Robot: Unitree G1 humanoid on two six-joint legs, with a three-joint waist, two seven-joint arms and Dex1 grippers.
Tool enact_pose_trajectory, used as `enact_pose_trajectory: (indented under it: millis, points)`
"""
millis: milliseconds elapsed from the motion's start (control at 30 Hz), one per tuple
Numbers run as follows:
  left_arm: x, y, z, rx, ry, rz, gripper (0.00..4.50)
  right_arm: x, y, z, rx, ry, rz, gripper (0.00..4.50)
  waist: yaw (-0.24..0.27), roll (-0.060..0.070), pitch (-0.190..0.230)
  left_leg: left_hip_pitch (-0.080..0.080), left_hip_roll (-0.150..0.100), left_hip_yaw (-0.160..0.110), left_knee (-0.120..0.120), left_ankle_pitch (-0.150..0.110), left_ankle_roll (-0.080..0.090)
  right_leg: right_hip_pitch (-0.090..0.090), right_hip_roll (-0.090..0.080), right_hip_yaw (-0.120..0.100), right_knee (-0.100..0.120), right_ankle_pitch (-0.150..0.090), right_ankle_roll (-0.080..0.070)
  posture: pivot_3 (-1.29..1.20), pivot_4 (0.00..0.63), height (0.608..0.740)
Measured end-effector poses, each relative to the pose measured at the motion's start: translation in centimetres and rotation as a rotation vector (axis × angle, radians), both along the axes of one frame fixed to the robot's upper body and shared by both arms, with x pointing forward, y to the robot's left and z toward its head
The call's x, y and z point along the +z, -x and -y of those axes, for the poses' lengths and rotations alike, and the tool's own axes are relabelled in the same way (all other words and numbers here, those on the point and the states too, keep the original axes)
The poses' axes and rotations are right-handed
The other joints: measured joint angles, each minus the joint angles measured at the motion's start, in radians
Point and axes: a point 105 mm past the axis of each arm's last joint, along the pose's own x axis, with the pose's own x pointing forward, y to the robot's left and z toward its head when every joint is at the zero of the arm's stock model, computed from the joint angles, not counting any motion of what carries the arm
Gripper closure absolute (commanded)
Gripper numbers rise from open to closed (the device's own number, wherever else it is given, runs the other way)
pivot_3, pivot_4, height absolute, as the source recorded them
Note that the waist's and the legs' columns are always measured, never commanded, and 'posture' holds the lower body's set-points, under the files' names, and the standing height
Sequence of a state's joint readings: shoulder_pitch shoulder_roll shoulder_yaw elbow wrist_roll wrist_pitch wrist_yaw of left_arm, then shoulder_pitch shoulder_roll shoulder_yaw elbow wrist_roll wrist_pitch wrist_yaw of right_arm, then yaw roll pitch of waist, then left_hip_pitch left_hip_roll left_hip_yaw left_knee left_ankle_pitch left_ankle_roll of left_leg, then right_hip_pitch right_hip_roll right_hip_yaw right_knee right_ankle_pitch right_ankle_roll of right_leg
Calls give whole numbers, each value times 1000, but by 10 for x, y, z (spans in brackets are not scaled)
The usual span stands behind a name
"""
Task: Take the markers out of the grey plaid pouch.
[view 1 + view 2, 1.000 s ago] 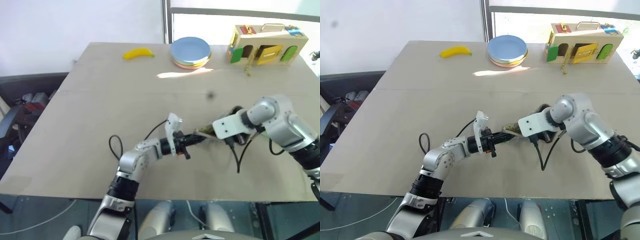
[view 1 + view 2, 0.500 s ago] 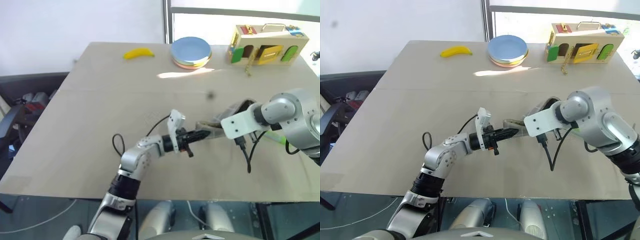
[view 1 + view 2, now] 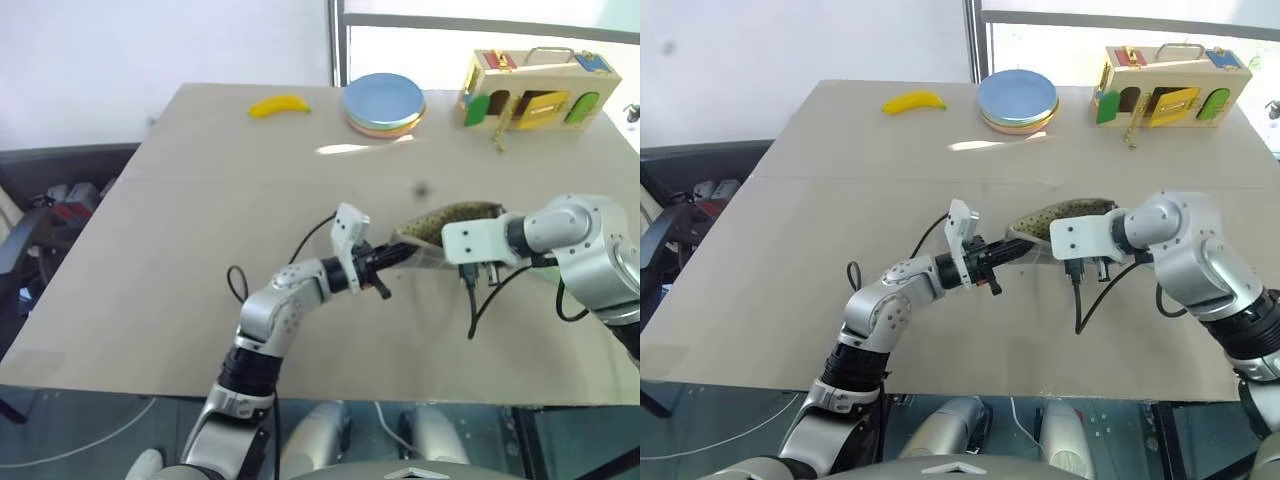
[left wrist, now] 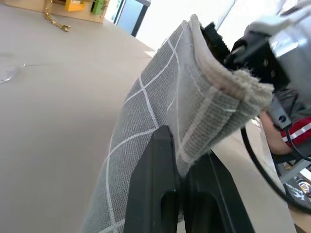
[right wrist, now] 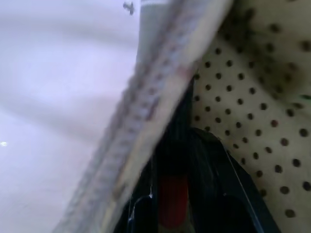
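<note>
While both end effectors grip it, pouch hangs between.

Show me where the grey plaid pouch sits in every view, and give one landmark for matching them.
Left eye view: the grey plaid pouch is right of centre, between the two arms.
Right eye view: just right of centre, between the arms.
Left wrist view: centre, pinched by the left pincer.
Right wrist view: its dotted lining, upper right.
Shared landmark: the black left pincer fingers clamping the pouch's edge.

Coarse woven cloth pouch, dotted lining; smooth matt table.
</note>
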State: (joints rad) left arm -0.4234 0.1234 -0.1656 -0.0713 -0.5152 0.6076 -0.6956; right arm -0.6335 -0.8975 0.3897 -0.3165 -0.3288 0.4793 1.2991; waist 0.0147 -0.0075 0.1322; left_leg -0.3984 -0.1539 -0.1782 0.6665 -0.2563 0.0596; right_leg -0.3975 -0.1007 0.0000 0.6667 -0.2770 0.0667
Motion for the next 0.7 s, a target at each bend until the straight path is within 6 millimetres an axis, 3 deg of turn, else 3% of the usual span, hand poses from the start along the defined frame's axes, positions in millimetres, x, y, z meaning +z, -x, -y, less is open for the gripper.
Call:
enact_pose_trajectory:
  millis: [267,500,700]
  points:
    - [-1,-2,-9,25,-81,76,4500,17,-11,1,21,50,134,4167,-1,0,0,0,0,0,0,0,0,0,0,0,0,0,0,0,150,740]
    - [-3,-7,-13,56,-121,144,4500,28,-3,4,10,25,99,4167,1,0,0,-1,0,0,0,0,0,0,0,0,-2,0,0,0,150,740]
    - [-6,-17,-31,137,-207,224,4500,69,-4,15,-76,-143,144,4167,-1,0,1,0,0,0,-1,0,0,0,0,0,-2,0,0,0,150,740]
